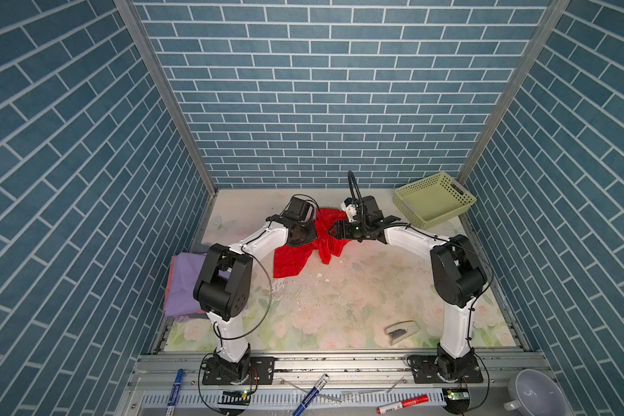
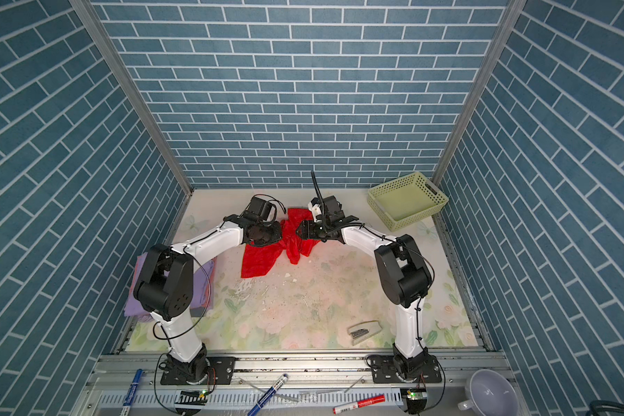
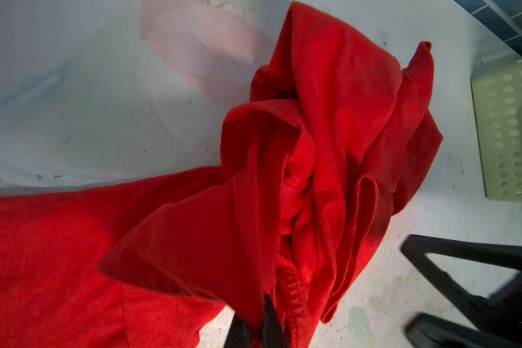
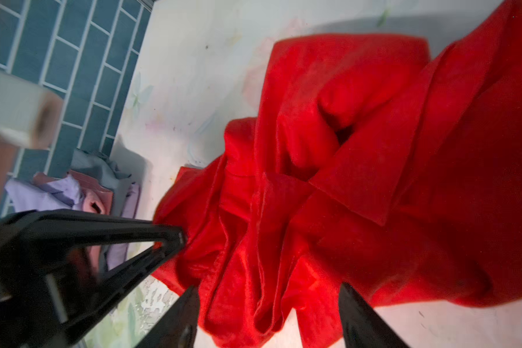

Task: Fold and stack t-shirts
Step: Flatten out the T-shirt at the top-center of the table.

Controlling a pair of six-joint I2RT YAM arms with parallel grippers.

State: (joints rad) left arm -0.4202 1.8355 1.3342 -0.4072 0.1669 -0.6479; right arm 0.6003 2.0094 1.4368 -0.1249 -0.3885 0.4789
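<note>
Marker pens (image 1: 175,387) lay along the front rail nearest me, with a white bowl (image 1: 534,390) at its right end. Beyond them, on the flowered table (image 1: 357,288), the red t-shirt (image 1: 292,261) sat crumpled toward the far middle, one flap spread flat toward the front. I saw the left pincer (image 3: 261,319) closed tight on a hemmed fold of it. The right pincer (image 4: 268,298) stood with its jaws wide apart, straddling a bunched ridge of the same shirt without clamping it. At the table's left edge, partly under the left arm, lay the folded stack (image 1: 186,284), lavender on top, with salmon-pink and grey among its layers. A pale green basket (image 1: 434,200) sat in the far right corner, and a stapler (image 1: 401,332) near the front.
</note>
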